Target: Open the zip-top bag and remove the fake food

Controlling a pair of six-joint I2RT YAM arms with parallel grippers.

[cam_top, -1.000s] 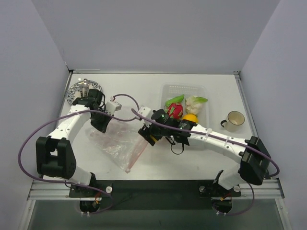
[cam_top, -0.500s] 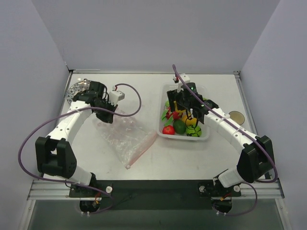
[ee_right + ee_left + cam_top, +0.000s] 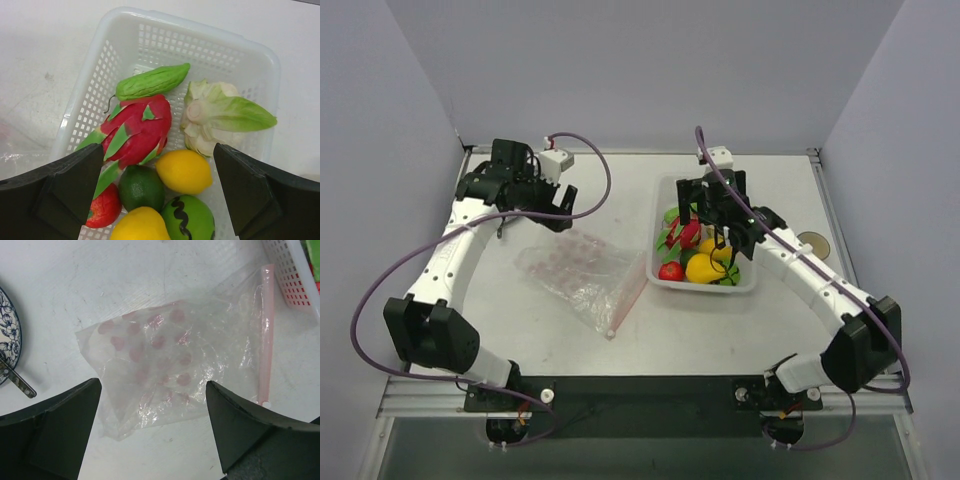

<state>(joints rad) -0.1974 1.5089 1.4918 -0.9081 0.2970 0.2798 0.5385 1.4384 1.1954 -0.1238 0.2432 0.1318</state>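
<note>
The zip-top bag (image 3: pixel 582 274) lies flat and crinkled on the table, its pink zip strip (image 3: pixel 265 335) toward the tray; nothing shows inside it (image 3: pixel 185 360). The fake food (image 3: pixel 698 256) sits in the white mesh tray (image 3: pixel 752 282): red dragon fruit (image 3: pixel 137 127), green pod (image 3: pixel 152 82), white cauliflower (image 3: pixel 220 115), lemon (image 3: pixel 184 171), lime (image 3: pixel 141 187), tomato (image 3: pixel 105 205). My left gripper (image 3: pixel 558 208) (image 3: pixel 152 385) hovers open above the bag's far-left end. Over the tray my right gripper (image 3: pixel 712 222) (image 3: pixel 158 147) is open and holds nothing.
A blue-patterned plate (image 3: pixel 7 340) with a utensil (image 3: pixel 17 382) on it lies at the far left, under the left arm. A beige cup (image 3: pixel 812 240) stands right of the tray, partly behind the right arm. Walls close in left, right and back.
The left gripper opened, let go of the bag and lifted back toward the far left. The right gripper swung from the bag to above the tray and opened; more fruits lie in the tray.
</note>
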